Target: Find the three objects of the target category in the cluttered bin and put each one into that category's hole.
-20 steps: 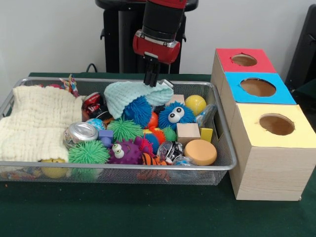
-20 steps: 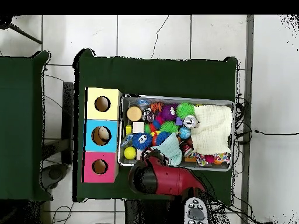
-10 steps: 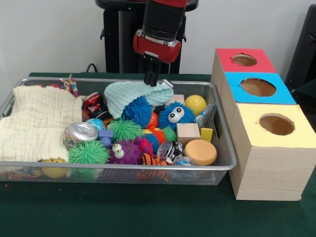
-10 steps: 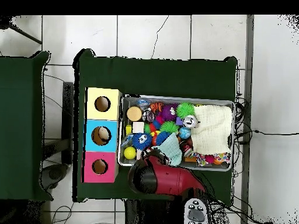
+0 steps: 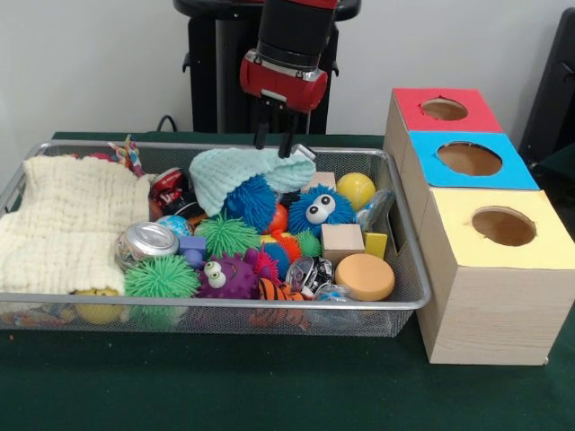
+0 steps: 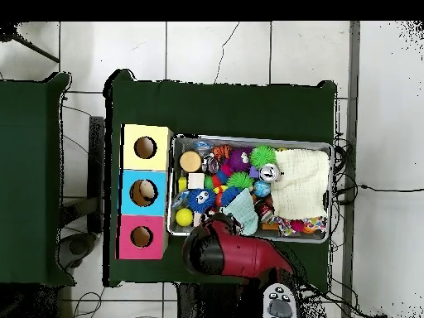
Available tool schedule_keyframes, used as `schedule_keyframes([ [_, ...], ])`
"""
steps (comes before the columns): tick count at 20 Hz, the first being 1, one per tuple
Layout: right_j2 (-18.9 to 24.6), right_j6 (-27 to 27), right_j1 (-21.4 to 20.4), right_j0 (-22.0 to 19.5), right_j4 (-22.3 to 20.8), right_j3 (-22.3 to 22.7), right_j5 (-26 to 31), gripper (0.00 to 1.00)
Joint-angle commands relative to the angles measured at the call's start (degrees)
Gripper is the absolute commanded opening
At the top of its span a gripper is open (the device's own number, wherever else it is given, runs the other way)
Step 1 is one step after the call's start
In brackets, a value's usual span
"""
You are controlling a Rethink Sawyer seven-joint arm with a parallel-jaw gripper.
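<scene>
A green-covered table (image 5: pixel 269 395) stands on a white tiled floor (image 6: pixel 215 50), a pale wall behind it. On the cloth sits a wire-mesh bin (image 5: pixel 409 269) crammed with toys, beside three wooden boxes topped red (image 5: pixel 446 109), blue (image 5: pixel 470 160) and yellow (image 5: pixel 503 227), each with a round hole. The red-and-black arm's gripper (image 5: pixel 275 145) hangs with fingers spread and empty just above a mint-green cloth (image 5: pixel 235 171) at the bin's rear; a blue googly-eyed fuzzy ball (image 5: pixel 316 209) lies just below it.
</scene>
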Motion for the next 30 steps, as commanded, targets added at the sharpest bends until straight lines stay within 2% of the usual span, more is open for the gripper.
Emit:
schedule_keyframes([
  [1,2.4,8.1,0.0,-1.2,3.3,-0.3,3.0,1.00],
  [5,2.2,8.5,0.0,-0.9,3.5,0.0,2.7,1.00],
  [7,3.5,6.5,-0.9,-2.1,2.9,0.0,5.0,1.00],
  [9,1.7,7.2,-0.8,-0.5,2.5,-0.2,3.3,1.00],
  [14,2.1,7.7,-0.4,-0.9,2.9,0.0,2.8,1.00],
  [17,2.6,7.9,-1.3,-1.4,3.6,0.4,4.4,1.00],
  [20,1.2,6.8,-4.0,1.1,2.2,2.1,5.7,1.00],
  [22,-1.1,8.3,-5.2,4.1,1.9,4.0,3.6,1.00],
  [23,-0.6,8.8,-6.0,4.1,2.2,5.3,3.3,1.00],
  [27,-1.6,11.6,-5.8,6.3,3.1,8.4,-0.5,1.00],
  [30,-2.0,11.6,-4.4,7.8,3.3,8.3,-1.7,1.00],
])
